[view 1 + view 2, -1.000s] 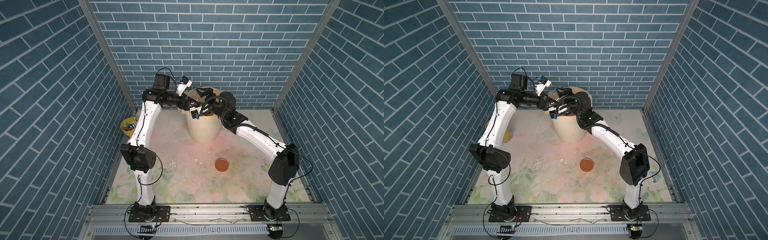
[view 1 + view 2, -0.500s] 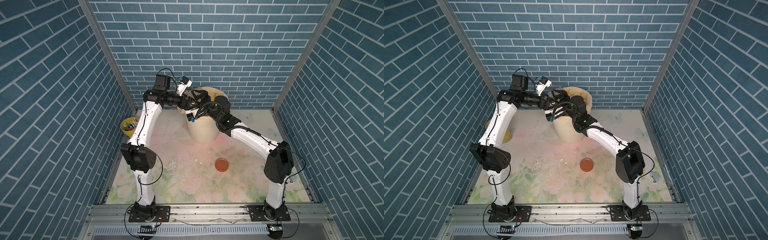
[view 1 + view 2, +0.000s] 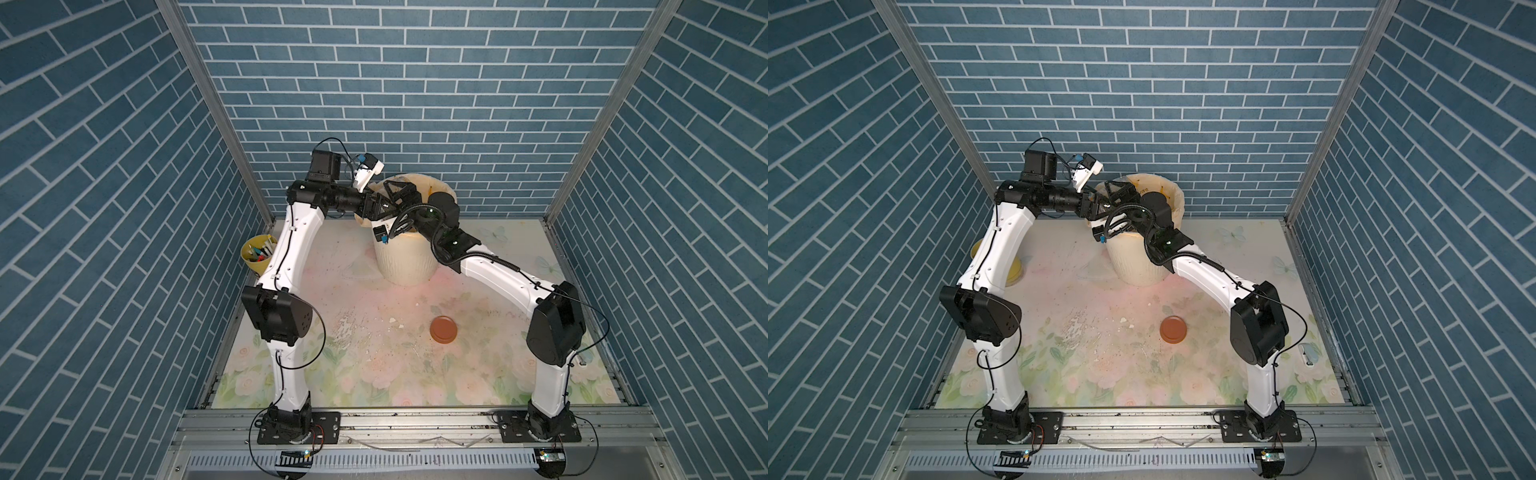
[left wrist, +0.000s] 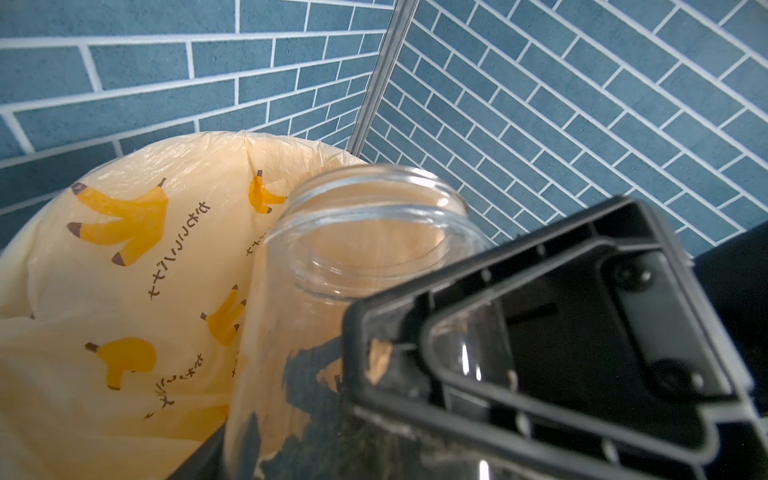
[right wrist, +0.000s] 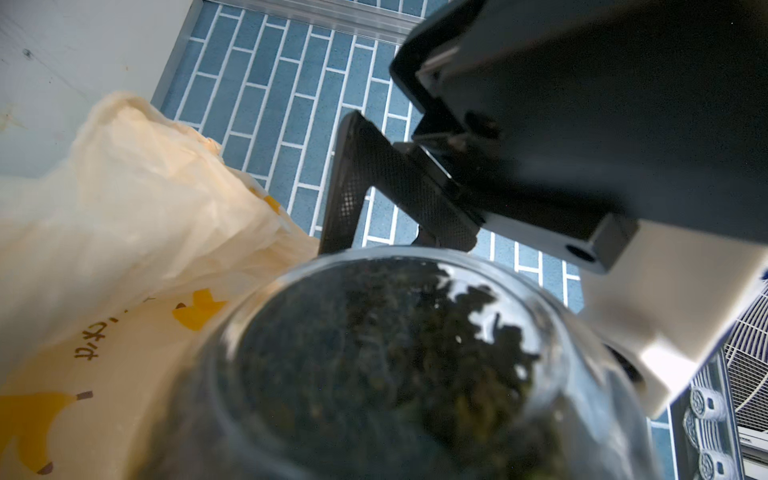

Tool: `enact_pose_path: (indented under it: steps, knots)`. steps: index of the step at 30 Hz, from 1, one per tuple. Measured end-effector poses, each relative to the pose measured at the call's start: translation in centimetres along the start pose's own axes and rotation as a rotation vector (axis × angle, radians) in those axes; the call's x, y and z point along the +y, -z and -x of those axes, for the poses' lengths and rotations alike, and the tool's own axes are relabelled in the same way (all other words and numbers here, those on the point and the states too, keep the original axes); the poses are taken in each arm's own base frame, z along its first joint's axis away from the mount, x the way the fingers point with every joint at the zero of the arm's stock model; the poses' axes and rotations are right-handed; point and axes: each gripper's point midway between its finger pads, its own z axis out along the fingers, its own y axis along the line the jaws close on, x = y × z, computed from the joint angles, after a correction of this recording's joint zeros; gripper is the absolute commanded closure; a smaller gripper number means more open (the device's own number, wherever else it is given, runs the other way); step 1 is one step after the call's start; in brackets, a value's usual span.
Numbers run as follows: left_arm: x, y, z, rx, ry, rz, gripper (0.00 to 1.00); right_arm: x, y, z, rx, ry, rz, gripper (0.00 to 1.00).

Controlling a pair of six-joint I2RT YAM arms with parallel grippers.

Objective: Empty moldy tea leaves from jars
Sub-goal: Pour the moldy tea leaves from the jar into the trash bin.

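Enclosing blue-brick walls (image 3: 415, 83), floral tabletop (image 3: 374, 386) with pale flecks (image 3: 345, 330), perhaps dark specks (image 3: 376, 362).

Floral-print tabletop (image 3: 374, 374), cream ribbed bin (image 3: 405, 266) standing at its back, yellow pen cup (image 3: 257, 253) at the left edge, reddish-brown lid (image 3: 443, 329) lying flat mid-right, white flecks (image 3: 345, 328) scattered centrally.

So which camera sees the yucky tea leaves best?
The right wrist camera: the tea leaves fill much of its picture, dark and crumbly, seen through the glass of the jar. The left wrist camera shows mostly the jar's open mouth and clear side. In both top views the leaves are too hidden to make out.
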Motion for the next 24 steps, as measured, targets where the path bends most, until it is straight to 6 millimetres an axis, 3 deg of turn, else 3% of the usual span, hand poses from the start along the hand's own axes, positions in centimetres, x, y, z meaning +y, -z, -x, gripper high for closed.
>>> enact_pose_path:
  steps: [8, 9, 10, 11, 15, 18, 21, 24]
  knots:
    - [0.2, -0.3, -0.4, -0.002, -0.011, -0.008, 1.00, 0.4, 0.0, 0.1, 0.004, 0.011, -0.005, 0.60]
    - [0.2, -0.3, -0.4, -0.003, -0.012, -0.008, 1.00, 0.4, 0.0, 0.1, 0.004, 0.012, -0.006, 0.66]
    - [0.2, -0.3, -0.4, -0.004, -0.014, -0.008, 1.00, 0.4, 0.0, 0.1, 0.004, 0.015, -0.008, 0.87]
    - [0.2, -0.3, -0.4, -0.005, -0.016, -0.007, 1.00, 0.4, 0.0, 0.2, 0.003, 0.017, -0.008, 1.00]
    - [0.1, -0.1, -0.3, -0.013, -0.027, -0.003, 0.97, 0.1, 0.1, 0.2, 0.005, 0.025, -0.021, 1.00]
    - [-0.1, 0.0, -0.2, -0.019, -0.034, 0.000, 0.68, 0.0, 0.1, 0.2, 0.007, 0.029, -0.025, 1.00]
    - [-0.3, 0.3, -0.1, -0.029, -0.043, 0.004, 0.53, -0.3, 0.2, 0.4, 0.007, 0.037, -0.030, 1.00]
    - [-0.5, 0.5, 0.0, -0.038, -0.048, 0.013, 0.44, -0.7, 0.3, 0.5, 0.004, 0.041, -0.037, 1.00]
